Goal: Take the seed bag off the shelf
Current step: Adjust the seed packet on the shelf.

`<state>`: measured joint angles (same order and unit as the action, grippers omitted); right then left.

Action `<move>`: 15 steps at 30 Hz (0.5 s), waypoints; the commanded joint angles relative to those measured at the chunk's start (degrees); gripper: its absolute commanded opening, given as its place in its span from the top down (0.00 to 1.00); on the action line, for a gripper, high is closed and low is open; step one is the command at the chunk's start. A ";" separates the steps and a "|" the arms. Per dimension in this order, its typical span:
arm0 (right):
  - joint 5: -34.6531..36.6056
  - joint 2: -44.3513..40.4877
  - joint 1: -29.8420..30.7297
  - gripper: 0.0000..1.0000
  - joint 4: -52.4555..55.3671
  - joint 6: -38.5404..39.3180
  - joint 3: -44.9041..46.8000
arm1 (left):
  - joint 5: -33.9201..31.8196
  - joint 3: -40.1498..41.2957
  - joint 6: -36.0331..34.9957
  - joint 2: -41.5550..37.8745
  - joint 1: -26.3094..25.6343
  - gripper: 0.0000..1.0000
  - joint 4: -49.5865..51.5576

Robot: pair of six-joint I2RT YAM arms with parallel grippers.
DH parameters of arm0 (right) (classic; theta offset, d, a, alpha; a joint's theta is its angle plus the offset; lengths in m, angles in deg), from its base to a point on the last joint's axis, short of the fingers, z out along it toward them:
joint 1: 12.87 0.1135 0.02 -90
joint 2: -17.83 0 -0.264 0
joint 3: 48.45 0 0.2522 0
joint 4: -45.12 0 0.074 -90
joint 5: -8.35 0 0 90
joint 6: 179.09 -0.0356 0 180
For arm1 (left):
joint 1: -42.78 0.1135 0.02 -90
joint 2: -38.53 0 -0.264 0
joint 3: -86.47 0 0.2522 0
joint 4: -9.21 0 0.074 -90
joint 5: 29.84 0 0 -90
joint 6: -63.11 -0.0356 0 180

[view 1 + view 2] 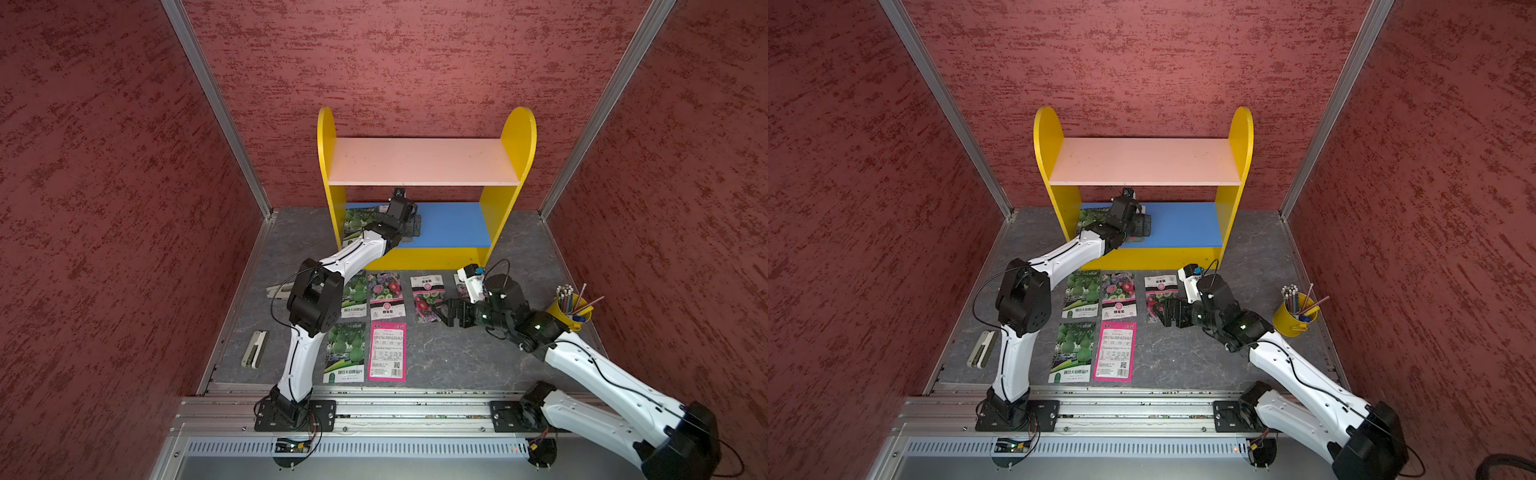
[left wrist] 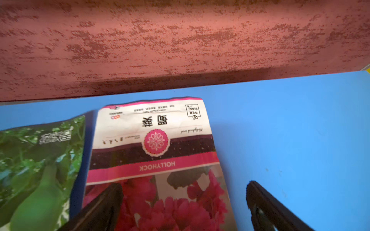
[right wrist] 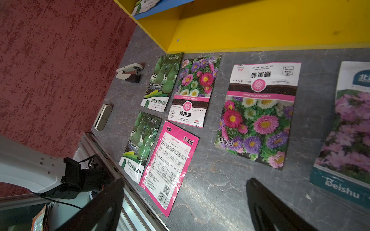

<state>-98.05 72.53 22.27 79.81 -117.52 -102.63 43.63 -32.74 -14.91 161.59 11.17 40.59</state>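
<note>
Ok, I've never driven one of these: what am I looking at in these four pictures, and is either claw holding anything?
Two robot arms are bolted to a rail at the near edge of the table, each ending in a two-fingered claw. The two wide pictures come from two overhead cameras, looking down at everything. The other two come from cameras on the wrists, looking out past the fingers. The left claw is open, low over the blue board of the shelf, where a hollyhock bag and a gourd bag lie flat. One finger is over the hollyhock bag, but nothing is gripped. The right claw is open too, empty, above the table. More seed bags lie in front of the shelf, with a pencil cup near the right arm.
</note>
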 commanded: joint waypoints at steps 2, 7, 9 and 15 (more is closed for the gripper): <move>1.32 -1.41 -0.59 0.02 0.75 0.84 -0.30 | 3.93 0.23 2.20 0.44 -0.82 0.00 2.48; 1.73 -2.56 -0.85 0.02 1.31 0.83 0.32 | 5.65 3.46 3.91 -0.94 -1.94 0.00 2.09; 1.99 -3.00 -1.01 0.02 1.29 0.65 0.61 | 6.04 4.81 4.66 -1.78 -2.55 0.00 1.86; 1.99 -3.52 -1.38 0.02 1.08 0.50 1.07 | 7.64 7.54 6.88 -4.20 -3.73 0.00 2.06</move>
<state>-97.42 69.84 21.39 81.04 -117.54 -102.50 47.85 -27.72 -10.86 158.38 8.43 39.13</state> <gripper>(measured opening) 0.978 0.996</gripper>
